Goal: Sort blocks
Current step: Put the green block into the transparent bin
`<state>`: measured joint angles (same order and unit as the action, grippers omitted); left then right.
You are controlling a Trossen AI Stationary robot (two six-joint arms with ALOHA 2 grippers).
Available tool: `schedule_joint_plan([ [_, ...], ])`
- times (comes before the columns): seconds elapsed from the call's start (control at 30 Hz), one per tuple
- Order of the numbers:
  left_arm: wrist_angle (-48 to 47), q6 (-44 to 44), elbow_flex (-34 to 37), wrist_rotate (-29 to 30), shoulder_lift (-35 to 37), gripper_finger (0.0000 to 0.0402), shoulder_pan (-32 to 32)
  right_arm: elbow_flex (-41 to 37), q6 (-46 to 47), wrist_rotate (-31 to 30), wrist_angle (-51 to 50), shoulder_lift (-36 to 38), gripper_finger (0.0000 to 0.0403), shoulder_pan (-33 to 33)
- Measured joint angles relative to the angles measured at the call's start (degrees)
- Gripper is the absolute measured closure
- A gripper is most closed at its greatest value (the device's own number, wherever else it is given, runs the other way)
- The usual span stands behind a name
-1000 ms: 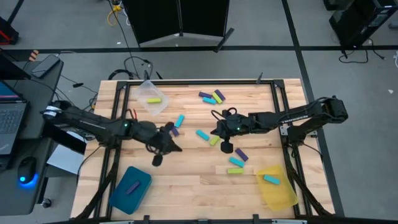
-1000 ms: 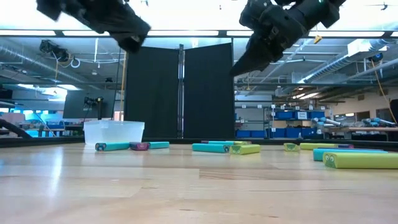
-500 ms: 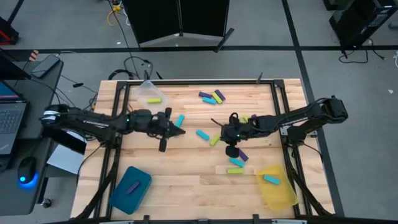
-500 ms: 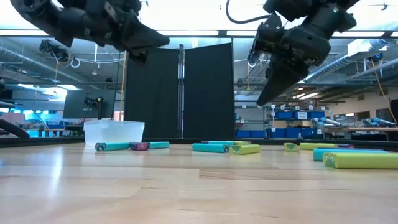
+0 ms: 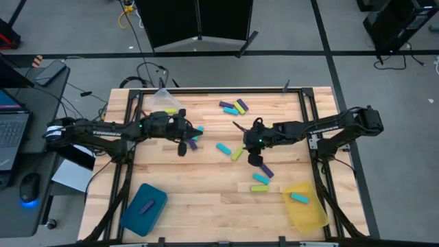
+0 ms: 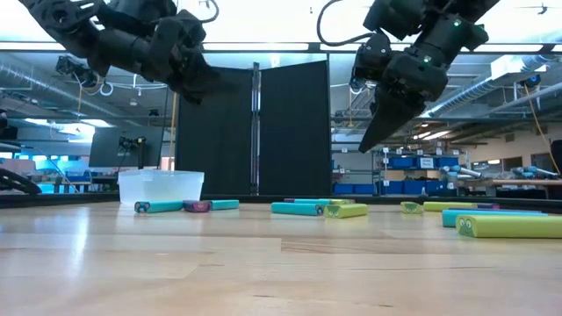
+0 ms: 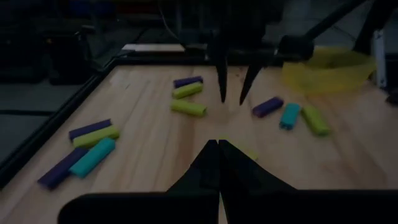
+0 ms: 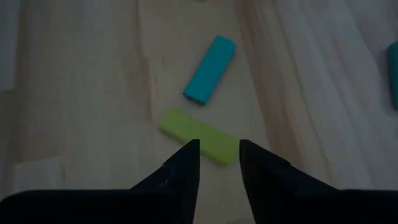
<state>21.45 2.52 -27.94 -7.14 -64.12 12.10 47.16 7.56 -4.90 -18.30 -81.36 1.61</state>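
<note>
Small oblong blocks in cyan, purple and yellow-green lie flat and scattered on the wooden table. My right gripper [image 5: 242,143] [image 6: 364,145] hangs open in the air at mid-table, pointing steeply down. Its fingertips [image 8: 219,152] stand over a yellow-green block [image 8: 199,144] [image 5: 236,154], with a cyan block [image 8: 210,78] [image 5: 223,147] just beyond. My left gripper [image 5: 192,135] [image 6: 206,92] [image 7: 217,143] is shut and raised. It is left of mid-table, beside a cyan block [image 5: 199,130] and a purple block [image 5: 194,144].
A clear tray [image 5: 167,104] at the far left holds a yellow-green block. A teal tray [image 5: 144,206] at the near left holds a purple one, and a yellow tray [image 5: 305,206] at the near right a cyan one. More blocks lie at the far middle [image 5: 233,106] and near right [image 5: 260,180].
My left gripper has swung from nearer the near edge toward the far edge and now sits beside the cyan and purple blocks, still shut. My right gripper has tipped from a slant to point steeply down and has come lower over the yellow-green block.
</note>
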Motion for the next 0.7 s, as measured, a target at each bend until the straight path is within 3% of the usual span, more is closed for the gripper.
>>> schedule_joint_plan([
  [0.3, 1.4, 0.4, 0.0, -0.1, -4.2, 0.0397, 3.0, 0.1, -4.2, 9.4, 6.3, -4.4, 0.0268, 3.4],
  [0.43, 1.8, 0.0, 0.0, -0.7, -6.8, 0.0396, 3.8, 0.0, -4.5, 9.9, 5.9, -6.2, 0.0262, 4.6],
  [0.7, 3.8, -1.5, 0.0, -1.1, -9.4, 0.0396, 4.0, 2.8, 8.1, 10.9, -7.8, -4.6, 0.0223, 0.7],
])
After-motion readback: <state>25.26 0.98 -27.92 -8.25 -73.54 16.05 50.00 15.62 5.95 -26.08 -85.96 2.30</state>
